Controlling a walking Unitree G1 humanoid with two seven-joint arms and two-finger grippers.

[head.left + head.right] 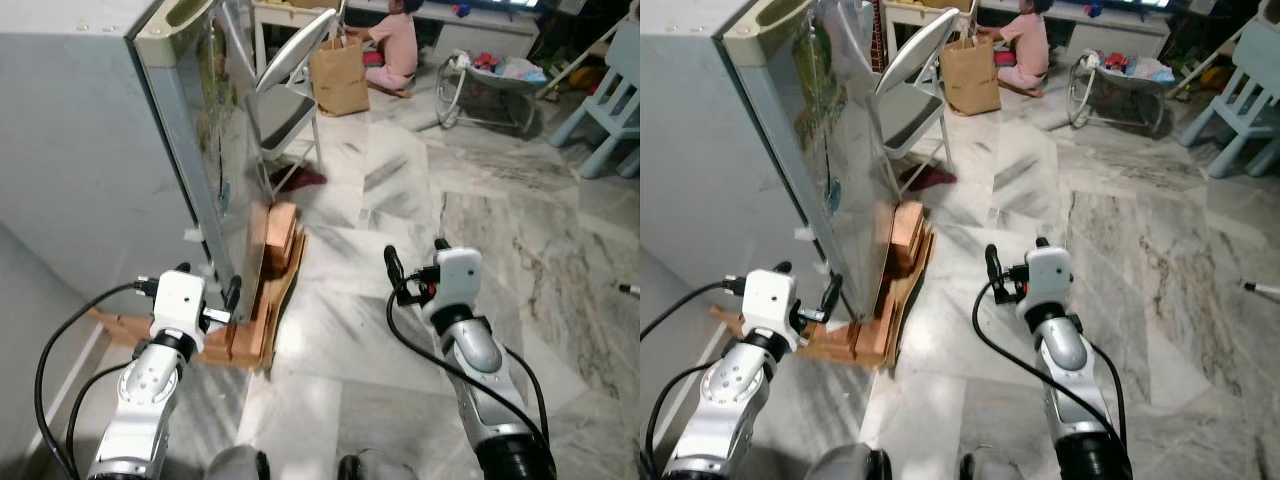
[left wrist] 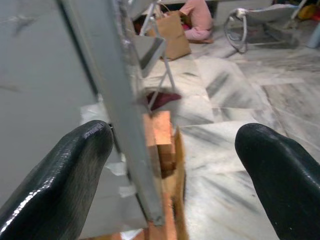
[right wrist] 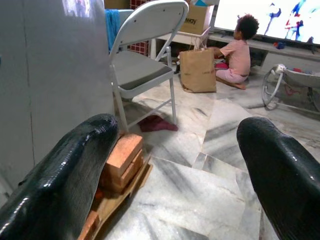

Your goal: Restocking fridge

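Tall grey metal fridge (image 1: 90, 150) at left, door edge turned toward the room, standing on stacked orange wooden blocks (image 1: 270, 270) over pale marble floor (image 1: 400, 200). Left gripper (image 1: 212, 293) spread wide at the door's lower near corner, one black finger on each side of the edge; right gripper (image 1: 412, 262) also spread, holding nothing, over bare floor to the right. Farther off: grey folding metal chair (image 1: 290, 70), brown paper bag (image 1: 340, 70), seated person in pink (image 1: 395, 45).

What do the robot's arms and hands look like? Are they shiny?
Yes, a bit. Both arms are silver metal tubes with a white boxy block at the wrist. Black cables loop alongside each one. The left gripper and right gripper each have two long, rounded black fingers with a slightly glossy, textured skin.
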